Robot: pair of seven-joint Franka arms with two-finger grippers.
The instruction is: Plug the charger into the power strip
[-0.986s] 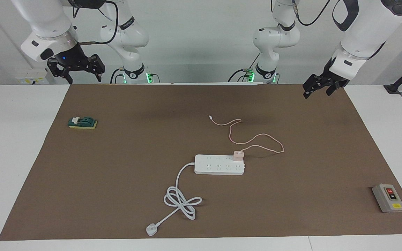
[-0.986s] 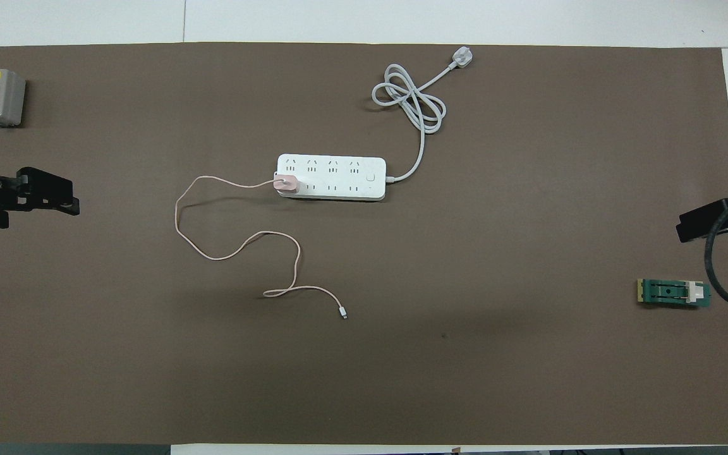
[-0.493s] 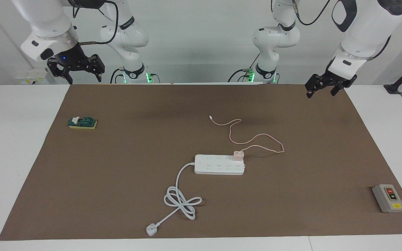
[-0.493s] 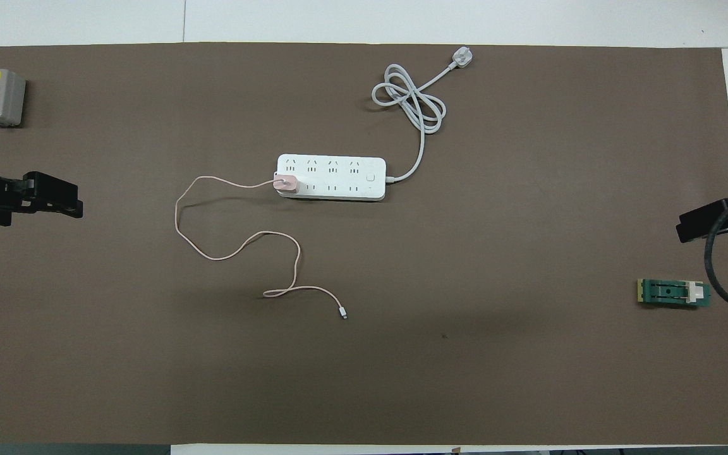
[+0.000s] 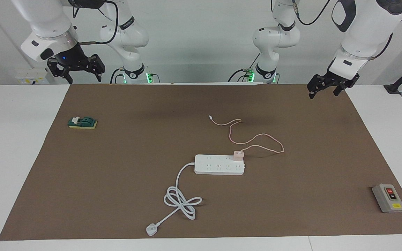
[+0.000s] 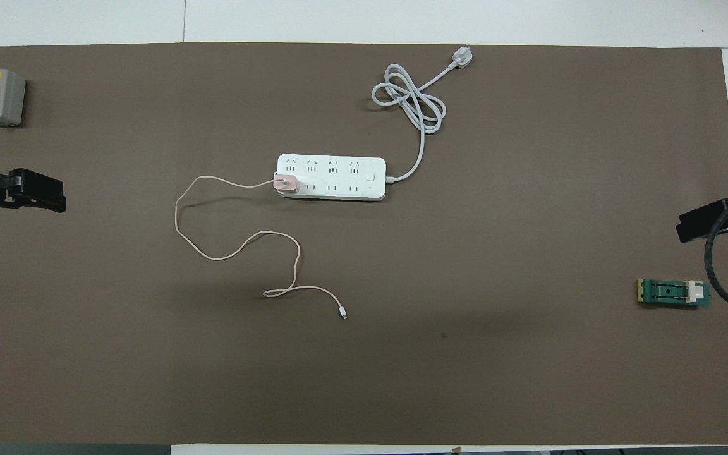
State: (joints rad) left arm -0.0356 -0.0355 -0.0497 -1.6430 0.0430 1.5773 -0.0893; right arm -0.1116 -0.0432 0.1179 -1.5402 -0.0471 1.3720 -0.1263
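Note:
The white power strip [image 5: 218,164] lies in the middle of the brown mat; it also shows in the overhead view [image 6: 339,177]. The pale pink charger [image 5: 238,155] stands plugged into the strip's end socket toward the left arm's end, also seen from overhead [image 6: 287,184]. Its thin pink cable [image 5: 257,137] loops over the mat toward the robots. My left gripper [image 5: 323,93] hangs open and empty in the air over the mat's edge at the left arm's end. My right gripper [image 5: 85,78] waits open and empty over the mat's edge at the right arm's end.
The strip's thick white cord coils to a white plug [image 5: 150,229] farther from the robots. A grey box with red and black buttons [image 5: 388,198] sits at the left arm's end. A green and yellow block [image 5: 82,122] lies at the right arm's end.
My left gripper has moved slightly, away from the middle toward the mat's edge at its own end. The right arm, charger and strip have not moved.

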